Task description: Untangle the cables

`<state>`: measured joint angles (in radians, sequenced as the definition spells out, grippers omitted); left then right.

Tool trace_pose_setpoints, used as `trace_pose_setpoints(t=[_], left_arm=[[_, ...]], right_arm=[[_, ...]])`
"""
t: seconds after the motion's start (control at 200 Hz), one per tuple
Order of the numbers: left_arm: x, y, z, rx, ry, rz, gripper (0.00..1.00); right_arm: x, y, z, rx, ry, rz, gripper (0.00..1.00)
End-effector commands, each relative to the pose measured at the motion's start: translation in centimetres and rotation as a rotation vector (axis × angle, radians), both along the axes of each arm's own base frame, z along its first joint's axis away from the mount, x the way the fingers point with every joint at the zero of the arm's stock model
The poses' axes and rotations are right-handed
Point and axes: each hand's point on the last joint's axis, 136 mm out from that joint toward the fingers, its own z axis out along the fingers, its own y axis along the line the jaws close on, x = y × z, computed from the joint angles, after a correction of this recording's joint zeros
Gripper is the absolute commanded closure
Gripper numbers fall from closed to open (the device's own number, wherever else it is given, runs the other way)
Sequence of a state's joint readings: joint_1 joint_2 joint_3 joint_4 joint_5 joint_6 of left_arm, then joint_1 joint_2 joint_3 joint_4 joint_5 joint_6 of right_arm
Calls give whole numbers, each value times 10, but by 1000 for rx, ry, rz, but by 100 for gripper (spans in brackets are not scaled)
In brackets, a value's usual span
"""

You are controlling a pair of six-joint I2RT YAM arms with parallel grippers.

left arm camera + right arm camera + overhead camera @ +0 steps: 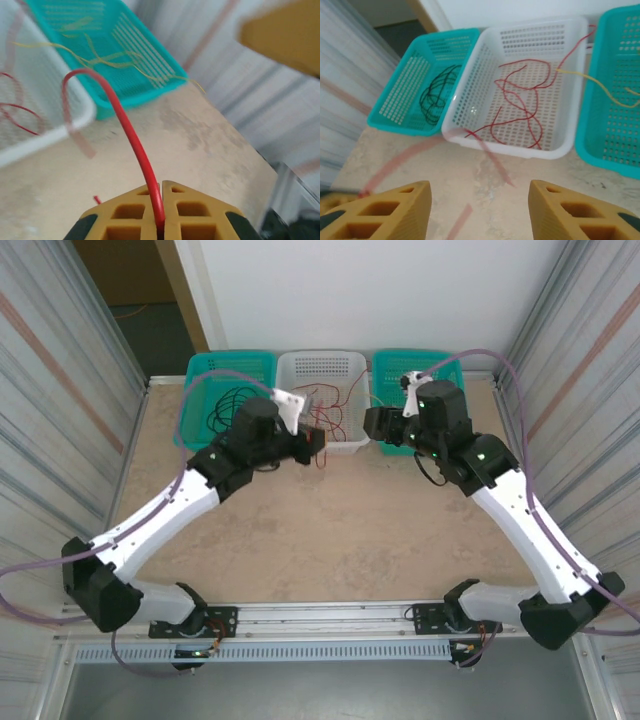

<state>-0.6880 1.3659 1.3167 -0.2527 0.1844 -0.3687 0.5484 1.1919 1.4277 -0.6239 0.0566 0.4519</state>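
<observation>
l gripper (161, 194) pinched tight on red cable (131, 135). r gripper (480, 199) jaws wide apart, holding nothing, over table (420, 157) near white basket (555, 150) w/ red cables (521, 102) inside.

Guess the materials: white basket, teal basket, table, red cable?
White basket: moulded plastic by the look, slightly glossy, perforated walls. Teal basket: same. Table: beige mottled stone look, matt; possibly laminate. Red cable: smooth plastic-sheathed wire, probably; it holds a springy arc.
</observation>
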Motion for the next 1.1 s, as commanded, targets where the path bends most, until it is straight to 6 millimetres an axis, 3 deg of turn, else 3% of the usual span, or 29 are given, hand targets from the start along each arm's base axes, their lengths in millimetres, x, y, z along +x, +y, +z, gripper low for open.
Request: trace_pose_setpoints(t=[0.0,0.18,0.386,0.496,0.641,0.731,0.771,0.792,0.852,0.947,0.972,1.097], left_arm=[[38,18,12,67,-10,110,100],[108,43,25,36,14,252,100],[178,56,32,-12,-5,345,100],[208,58,34,-14,-35,362,98],[236,56,20,-4,-42,372,95],[245,53,0,25,-10,369,91],[244,51,-3,23,1,360,83],[248,48,-22,36,34,353,78],[246,43,-39,32,80,336,65],[234,35,-64,38,135,308,55],[225,34,-53,34,111,301,52],[196,30,-61,99,76,283,40]], right_arm=[[-7,-24,-1,-11,-7,-55,29],[-12,-47,-14,13,25,-118,26],[-17,-55,-25,15,41,-139,25],[-17,-53,-28,16,52,-130,25],[-18,-55,-32,3,57,-130,25],[-17,-58,-34,-5,58,-130,25],[-16,-60,-34,-4,61,-133,25],[-15,-61,-35,-4,63,-133,25],[-12,-64,-34,2,63,-142,25],[-9,-68,-31,17,55,-155,25],[-9,-68,-31,23,53,-157,24],[-10,-62,-19,68,28,-123,23]])
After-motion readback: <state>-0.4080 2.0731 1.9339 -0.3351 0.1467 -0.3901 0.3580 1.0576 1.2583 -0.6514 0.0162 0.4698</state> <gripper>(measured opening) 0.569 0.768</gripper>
